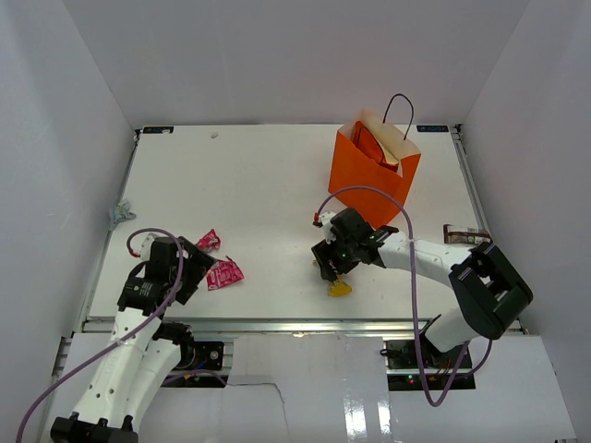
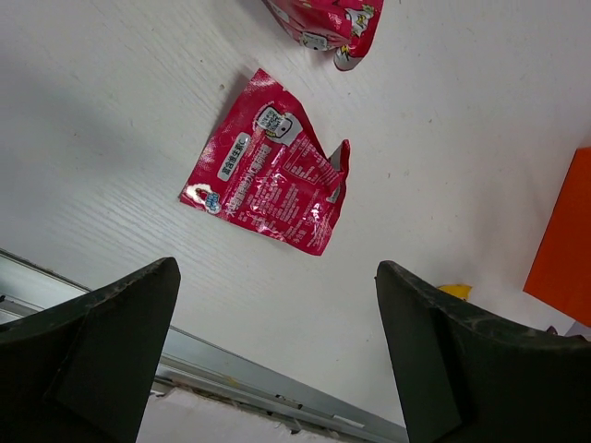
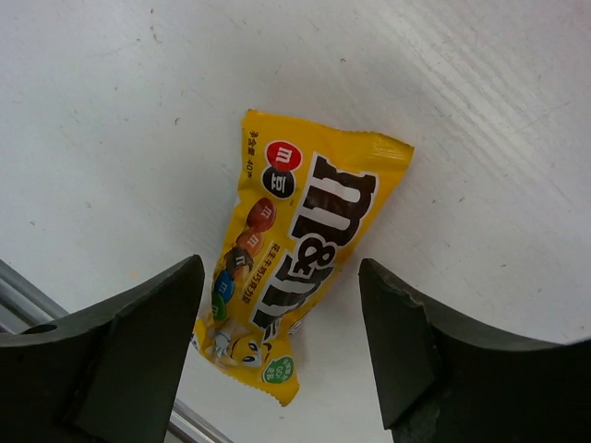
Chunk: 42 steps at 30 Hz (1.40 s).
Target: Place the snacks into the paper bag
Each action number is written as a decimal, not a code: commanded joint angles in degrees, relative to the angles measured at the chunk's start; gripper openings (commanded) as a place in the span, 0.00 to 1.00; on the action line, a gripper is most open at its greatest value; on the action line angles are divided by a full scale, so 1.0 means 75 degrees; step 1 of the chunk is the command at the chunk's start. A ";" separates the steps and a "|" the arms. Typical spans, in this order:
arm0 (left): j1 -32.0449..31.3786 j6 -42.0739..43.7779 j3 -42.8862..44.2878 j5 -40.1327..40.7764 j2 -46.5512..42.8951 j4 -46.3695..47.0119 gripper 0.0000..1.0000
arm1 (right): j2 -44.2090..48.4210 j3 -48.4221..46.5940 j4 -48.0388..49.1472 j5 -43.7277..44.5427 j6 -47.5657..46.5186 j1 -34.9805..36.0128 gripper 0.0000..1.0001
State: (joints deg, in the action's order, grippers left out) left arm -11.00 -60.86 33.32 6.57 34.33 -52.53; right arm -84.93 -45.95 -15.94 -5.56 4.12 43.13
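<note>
The orange paper bag stands upright at the back right, with the red-orange chip bag inside it. The yellow candy wrapper lies flat on the table, also seen from above. My right gripper is open just above it, a finger on each side. Two pink foil packets lie at the front left: one ahead of my open, empty left gripper, the other farther back.
The table's metal front rail runs just under the left gripper. A brown wrapper lies at the right edge by the right arm. A crumpled grey scrap sits at the left wall. White walls enclose the table.
</note>
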 commanded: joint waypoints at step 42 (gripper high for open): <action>-0.0021 0.2172 0.0831 -0.0102 0.0790 0.2293 0.98 | 0.0720 -0.7607 -0.0079 -0.3762 -0.2377 -0.4532 0.08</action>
State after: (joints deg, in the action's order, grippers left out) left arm -11.00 -49.74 39.99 9.02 40.86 -39.59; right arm -75.37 -101.93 -18.76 -34.85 -19.31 9.82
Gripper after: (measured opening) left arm 0.975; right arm 0.086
